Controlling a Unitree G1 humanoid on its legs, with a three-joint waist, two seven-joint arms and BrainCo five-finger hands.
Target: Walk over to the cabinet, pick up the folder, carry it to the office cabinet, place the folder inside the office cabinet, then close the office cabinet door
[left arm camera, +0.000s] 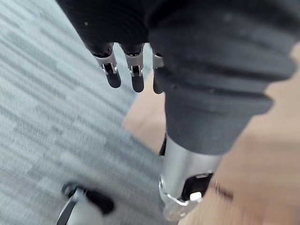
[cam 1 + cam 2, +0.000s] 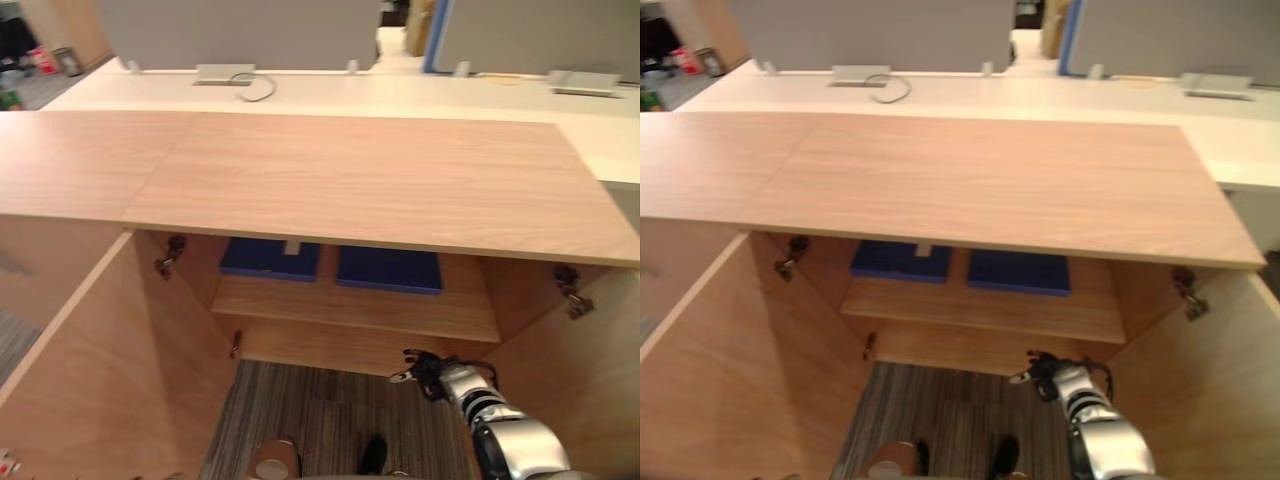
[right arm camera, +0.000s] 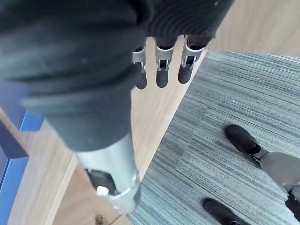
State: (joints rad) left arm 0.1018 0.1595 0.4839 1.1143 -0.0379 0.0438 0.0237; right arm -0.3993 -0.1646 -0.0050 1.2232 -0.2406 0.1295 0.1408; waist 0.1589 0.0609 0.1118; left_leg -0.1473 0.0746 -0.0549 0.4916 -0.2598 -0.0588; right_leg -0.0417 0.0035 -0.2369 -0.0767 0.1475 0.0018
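Observation:
Two blue folders lie flat side by side on the shelf (image 2: 350,312) inside the open wooden cabinet, one on the left (image 2: 270,258) and one on the right (image 2: 390,269). My right hand (image 2: 425,368) hangs low in front of the cabinet, below the shelf's front edge and under the right folder, apart from it. Its fingers (image 3: 161,75) are straight and hold nothing, with a blue folder edge (image 3: 9,187) off to the side. My left hand (image 1: 136,77) hangs over the carpet beside a wooden panel, fingers relaxed and empty.
Both cabinet doors stand open, the left door (image 2: 90,380) and the right door (image 2: 590,390) flanking the opening. A broad wooden top (image 2: 350,180) overhangs the shelf. A white desk (image 2: 400,95) with dividers stands behind. Striped grey carpet (image 2: 320,420) covers the floor.

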